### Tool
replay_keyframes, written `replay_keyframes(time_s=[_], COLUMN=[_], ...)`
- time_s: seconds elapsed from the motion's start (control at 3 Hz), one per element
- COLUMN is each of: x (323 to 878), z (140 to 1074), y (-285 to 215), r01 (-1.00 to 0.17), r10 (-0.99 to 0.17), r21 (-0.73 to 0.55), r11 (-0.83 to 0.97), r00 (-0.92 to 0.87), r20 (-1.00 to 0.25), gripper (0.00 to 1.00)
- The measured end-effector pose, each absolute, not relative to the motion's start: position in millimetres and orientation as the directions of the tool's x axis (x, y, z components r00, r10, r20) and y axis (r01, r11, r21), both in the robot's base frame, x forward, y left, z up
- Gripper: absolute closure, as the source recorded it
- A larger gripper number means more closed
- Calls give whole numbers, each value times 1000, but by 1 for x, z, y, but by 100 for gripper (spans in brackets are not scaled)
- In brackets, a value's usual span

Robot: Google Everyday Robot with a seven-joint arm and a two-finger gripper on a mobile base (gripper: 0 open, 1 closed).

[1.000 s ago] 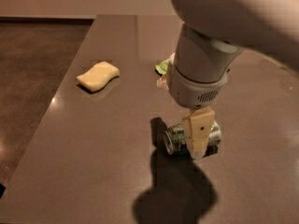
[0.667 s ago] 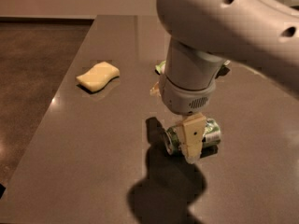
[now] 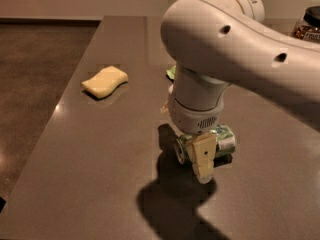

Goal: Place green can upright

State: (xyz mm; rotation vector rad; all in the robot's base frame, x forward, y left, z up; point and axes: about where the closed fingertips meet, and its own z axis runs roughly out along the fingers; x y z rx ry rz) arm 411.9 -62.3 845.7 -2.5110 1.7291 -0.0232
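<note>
1. Green can (image 3: 224, 140): lies on its side on the tabletop (image 3: 100, 179), right of centre, near the front half. Long axis runs roughly left-right; silver end faces left, green/white body shows on the right.
2. Gripper (image 3: 203, 157): down at the can, pointing approx. straight down. A cream part crosses the can's front at mid-length, hiding its middle. Claw state (spread vs. pinching): cannot tell.
3. Arm (image 3: 225, 44): large white housing directly above the can, reaching in from upper right. Its shadow (image 3: 170, 201) falls on the table in front of the can.
4. Light-green bag (image 3: 171, 73): only an edge shows behind the wrist, well apart from the can.
5. Yellow sponge (image 3: 105, 81): lies flat, far left.
6. Jar (image 3: 306, 26): top-right corner, partly cut off.
</note>
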Motion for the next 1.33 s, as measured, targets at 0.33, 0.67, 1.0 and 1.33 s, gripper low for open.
replay_keyframes(time_s=[0.33,0.67,1.0,1.33], x=[416,423,429,439], z=[836,835,843,867], y=[-67,-72,-78,-87], r01=[-940,-951,-959,-977], r10=[-942,-952,-960,-969], r21=[-80,-80,-82,-80], r11=[-331,-299,-271,-197], r00=[334,303,276,206], r20=[-32,-34,-55,-138], gripper=[5,23,46,78])
